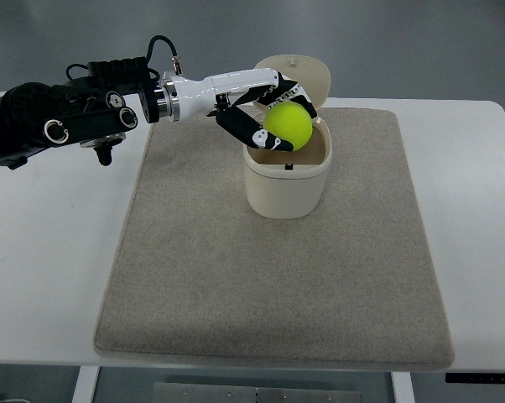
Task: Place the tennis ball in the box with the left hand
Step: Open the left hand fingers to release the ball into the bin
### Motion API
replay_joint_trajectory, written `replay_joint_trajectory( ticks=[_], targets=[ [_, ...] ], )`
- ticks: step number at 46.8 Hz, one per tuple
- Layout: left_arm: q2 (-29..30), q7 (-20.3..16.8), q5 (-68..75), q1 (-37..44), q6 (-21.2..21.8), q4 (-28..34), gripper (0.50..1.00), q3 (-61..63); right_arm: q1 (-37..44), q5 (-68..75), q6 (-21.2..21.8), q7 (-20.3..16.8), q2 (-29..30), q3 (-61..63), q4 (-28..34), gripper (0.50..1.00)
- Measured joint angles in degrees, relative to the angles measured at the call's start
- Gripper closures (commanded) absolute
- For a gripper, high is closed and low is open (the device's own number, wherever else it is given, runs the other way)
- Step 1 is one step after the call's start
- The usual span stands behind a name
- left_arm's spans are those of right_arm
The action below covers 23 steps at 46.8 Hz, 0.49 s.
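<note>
**Holding the ball over the box**

Gripping the tennis ball point(288, 125) in my left hand point(265, 113), I have my fingers point(246, 128) curled round it from above and below, black-and-white segments pressed against its surface. The ball is a bright yellow-green, round and evenly coloured; I cannot make out a seam from this view. It sits right over the mouth of the box point(286, 178), overlapping the far part of the rim, and I cannot tell whether it touches the rim.

My arm point(59, 122) comes in from the left edge, black at the forearm with a silver wrist collar, then white casing toward the hand.

The box is a cream, rounded container standing upright, its hinged lid point(301, 74) tipped open behind it. It stands on the far middle of a grey-beige felt mat point(269, 285), which lies flat on a white table point(43, 269). The mat's corners are rounded and its near part is bare.

Beyond the table, the floor point(403, 42) is a dull blue-grey. At the bottom edge, part of the table's frame shows beneath the tabletop.
</note>
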Motion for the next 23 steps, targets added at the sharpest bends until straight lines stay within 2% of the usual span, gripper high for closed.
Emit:
replay_joint_trajectory(
  ticks=[11,13,17,23],
  targets=[
    [-0.03,0.0,-0.04,0.0,0.25,-0.12,0.791,-0.11,0.01,0.0,-0.03,0.0,0.0,0.0,0.0,0.599],
    [-0.03,0.0,-0.04,0.0,0.25,-0.17,0.772,-0.11,0.02,0.0,-0.03,0.0,0.0,0.0,0.0,0.599],
    [-0.05,0.0,-0.04,0.0,0.25,-0.2,0.765,-0.14,-0.02,0.0,-0.03,0.0,0.0,0.0,0.0,0.599],
    [-0.06,0.0,-0.04,0.01,0.25,-0.2,0.716,-0.2,-0.03,0.0,-0.01,0.0,0.0,0.0,0.0,0.599]
  ],
)
